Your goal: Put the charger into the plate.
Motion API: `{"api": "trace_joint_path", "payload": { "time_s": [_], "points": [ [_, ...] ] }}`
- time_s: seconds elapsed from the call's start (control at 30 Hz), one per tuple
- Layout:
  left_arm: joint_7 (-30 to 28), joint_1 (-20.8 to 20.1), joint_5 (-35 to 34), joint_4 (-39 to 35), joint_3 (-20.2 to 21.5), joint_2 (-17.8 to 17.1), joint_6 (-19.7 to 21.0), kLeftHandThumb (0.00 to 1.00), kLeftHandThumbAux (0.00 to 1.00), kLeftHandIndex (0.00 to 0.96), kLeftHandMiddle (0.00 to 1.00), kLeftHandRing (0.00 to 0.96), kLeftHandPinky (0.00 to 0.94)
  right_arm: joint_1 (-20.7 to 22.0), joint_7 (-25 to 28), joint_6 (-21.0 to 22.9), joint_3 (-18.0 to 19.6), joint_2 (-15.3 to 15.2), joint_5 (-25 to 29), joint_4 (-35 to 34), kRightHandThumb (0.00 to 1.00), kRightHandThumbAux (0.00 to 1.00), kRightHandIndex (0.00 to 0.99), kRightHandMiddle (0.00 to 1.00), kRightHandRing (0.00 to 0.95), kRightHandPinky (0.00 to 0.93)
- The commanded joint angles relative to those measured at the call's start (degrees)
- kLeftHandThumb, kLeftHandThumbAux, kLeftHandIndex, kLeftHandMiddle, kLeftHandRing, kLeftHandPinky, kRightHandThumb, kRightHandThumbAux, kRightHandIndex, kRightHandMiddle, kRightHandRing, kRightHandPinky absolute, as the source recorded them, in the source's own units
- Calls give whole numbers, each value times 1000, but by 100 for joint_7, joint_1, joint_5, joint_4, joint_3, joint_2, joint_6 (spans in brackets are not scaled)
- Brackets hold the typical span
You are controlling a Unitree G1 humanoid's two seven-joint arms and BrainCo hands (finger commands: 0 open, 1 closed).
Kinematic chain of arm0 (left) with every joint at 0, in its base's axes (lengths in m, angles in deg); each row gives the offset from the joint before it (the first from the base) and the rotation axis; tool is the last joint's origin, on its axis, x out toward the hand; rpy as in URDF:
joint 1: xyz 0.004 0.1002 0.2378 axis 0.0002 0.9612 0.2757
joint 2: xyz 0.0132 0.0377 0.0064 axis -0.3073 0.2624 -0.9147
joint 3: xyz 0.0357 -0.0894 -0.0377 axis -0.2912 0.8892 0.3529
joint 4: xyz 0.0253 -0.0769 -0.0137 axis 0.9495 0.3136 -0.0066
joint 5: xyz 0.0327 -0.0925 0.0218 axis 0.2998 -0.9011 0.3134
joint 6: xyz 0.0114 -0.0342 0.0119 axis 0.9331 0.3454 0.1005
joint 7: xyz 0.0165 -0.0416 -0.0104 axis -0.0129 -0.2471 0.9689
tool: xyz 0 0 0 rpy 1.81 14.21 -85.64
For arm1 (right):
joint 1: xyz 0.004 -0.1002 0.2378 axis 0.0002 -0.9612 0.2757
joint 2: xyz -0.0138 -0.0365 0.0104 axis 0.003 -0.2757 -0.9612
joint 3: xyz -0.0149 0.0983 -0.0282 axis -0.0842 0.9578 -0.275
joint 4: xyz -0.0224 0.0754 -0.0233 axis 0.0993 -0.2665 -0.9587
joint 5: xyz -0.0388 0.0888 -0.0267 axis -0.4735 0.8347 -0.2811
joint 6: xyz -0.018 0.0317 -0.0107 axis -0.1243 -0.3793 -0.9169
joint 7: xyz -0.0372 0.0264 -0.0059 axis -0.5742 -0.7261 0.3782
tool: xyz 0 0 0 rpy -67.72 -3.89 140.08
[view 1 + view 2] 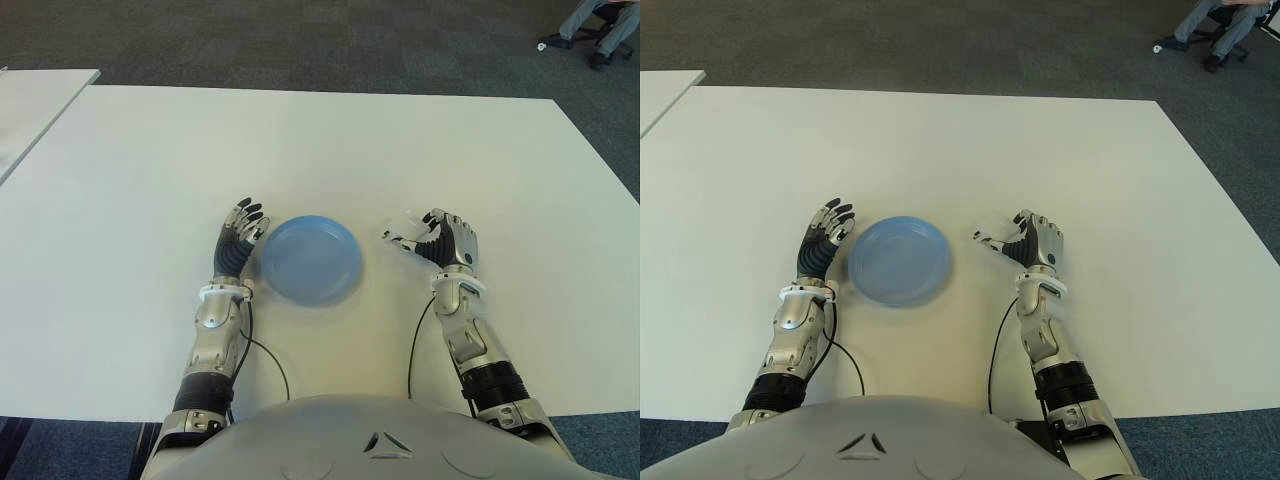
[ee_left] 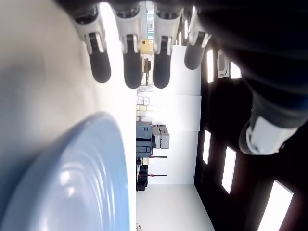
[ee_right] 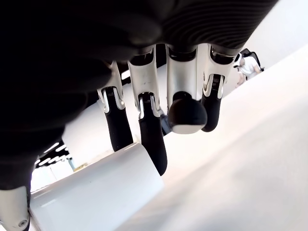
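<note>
Dark grey carpet (image 1: pixel 300 40) surrounds a broad white table (image 1: pixel 320 150), and a second white table (image 1: pixel 40 100) shows at the far left edge. At the far right corner of the room, the legs of a seated person (image 1: pixel 600 25) are visible beside a chair base.

On the near middle of the table sits a round blue plate (image 1: pixel 311 259), with nothing lying in it. The left hand (image 1: pixel 238 240) shows just to the left of the plate, palm turned toward its rim. In the left wrist view the plate (image 2: pixel 72 183) curves close beneath that hand, and the fingers (image 2: pixel 132 57) are straight and spread apart, holding nothing.

The right hand (image 1: pixel 447 242) is to the right of the plate, a little apart from it. It has a white charger (image 1: pixel 405 233), a pale block that juts out from the hand toward the plate. In the right wrist view the charger (image 3: pixel 96 192) appears as a smooth white block with rounded edges, and the dark fingertips (image 3: pixel 153 144) press down on its top face, with the thumb at its lower side, so the hand is closed around it. The charger is therefore in the right hand, outside the plate and to its right. Whether it touches the tabletop cannot be told.

Black cables (image 1: pixel 265 360) trail from both forearms back toward the robot's torso (image 1: pixel 370 440).
</note>
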Motion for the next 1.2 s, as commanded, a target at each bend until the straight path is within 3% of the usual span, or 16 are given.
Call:
{"api": "trace_joint_path", "payload": {
  "time_s": [0.03, 0.23, 0.67, 1.2],
  "points": [
    [87, 14, 21, 203, 9, 48, 163, 0, 554, 148, 215, 216, 225, 26, 115, 80, 3, -69, -44, -128, 744, 710, 440, 873, 869, 868],
    [101, -25, 36, 270, 5, 52, 115, 0, 549, 156, 222, 223, 237, 27, 170, 9, 16, -128, -32, -263, 744, 710, 440, 870, 865, 861],
    [110, -101, 31, 385, 8, 64, 37, 0, 551, 162, 235, 237, 254, -24, 694, 311, -4, -14, -181, -1602, 746, 709, 440, 879, 872, 866],
    [147, -174, 26, 504, 39, 78, -32, 0, 571, 153, 236, 237, 250, -143, 897, 244, -701, 419, -578, -2217, 749, 708, 440, 914, 895, 882]
  ]
}}
